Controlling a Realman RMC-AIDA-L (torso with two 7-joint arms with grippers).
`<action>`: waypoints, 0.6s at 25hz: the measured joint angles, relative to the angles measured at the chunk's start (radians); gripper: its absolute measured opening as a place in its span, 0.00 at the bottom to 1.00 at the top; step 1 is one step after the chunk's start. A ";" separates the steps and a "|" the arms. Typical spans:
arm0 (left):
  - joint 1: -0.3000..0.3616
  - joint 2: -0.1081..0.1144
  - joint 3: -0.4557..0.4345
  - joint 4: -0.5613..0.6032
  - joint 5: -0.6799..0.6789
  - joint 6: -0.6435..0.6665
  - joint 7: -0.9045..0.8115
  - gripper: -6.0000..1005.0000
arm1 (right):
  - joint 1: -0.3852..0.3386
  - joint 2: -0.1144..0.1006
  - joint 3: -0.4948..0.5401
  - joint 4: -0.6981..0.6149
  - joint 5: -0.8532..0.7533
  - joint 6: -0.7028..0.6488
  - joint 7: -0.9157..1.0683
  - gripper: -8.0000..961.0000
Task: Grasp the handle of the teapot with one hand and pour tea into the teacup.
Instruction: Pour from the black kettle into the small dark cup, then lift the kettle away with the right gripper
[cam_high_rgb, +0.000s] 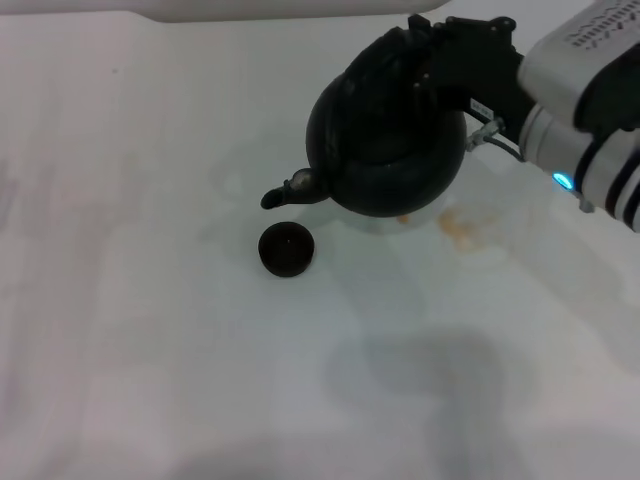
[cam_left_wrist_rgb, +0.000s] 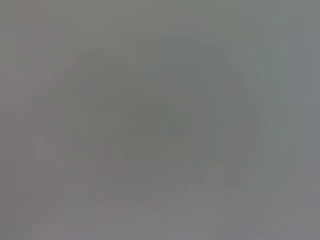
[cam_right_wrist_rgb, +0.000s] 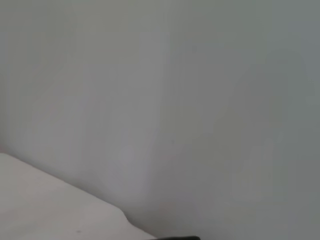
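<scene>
Teapot (cam_high_rgb: 385, 150) held tilted above the table (cam_high_rgb: 150, 300), right hand (cam_high_rgb: 440, 55) gripping its handle (cam_high_rgb: 395, 60), spout over the teacup (cam_high_rgb: 286, 248).

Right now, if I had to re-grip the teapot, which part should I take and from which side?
Take the handle, the arched bail at the top of the teapot, coming from the robot's right, as the right gripper does. The spout points left and down toward the teacup, so a grip from the right probably keeps the pour path free. The round body offers no hold.
</scene>
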 joint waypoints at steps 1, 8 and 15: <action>0.006 -0.001 0.000 0.000 0.000 0.003 0.000 0.88 | 0.006 0.001 -0.009 0.003 -0.021 -0.013 0.001 0.16; 0.033 -0.002 0.000 0.000 0.000 0.006 -0.004 0.88 | 0.022 0.002 -0.046 0.034 -0.076 -0.076 0.000 0.16; 0.051 -0.003 0.003 -0.003 0.000 0.017 -0.006 0.88 | 0.032 0.003 -0.108 0.067 -0.173 -0.173 -0.001 0.16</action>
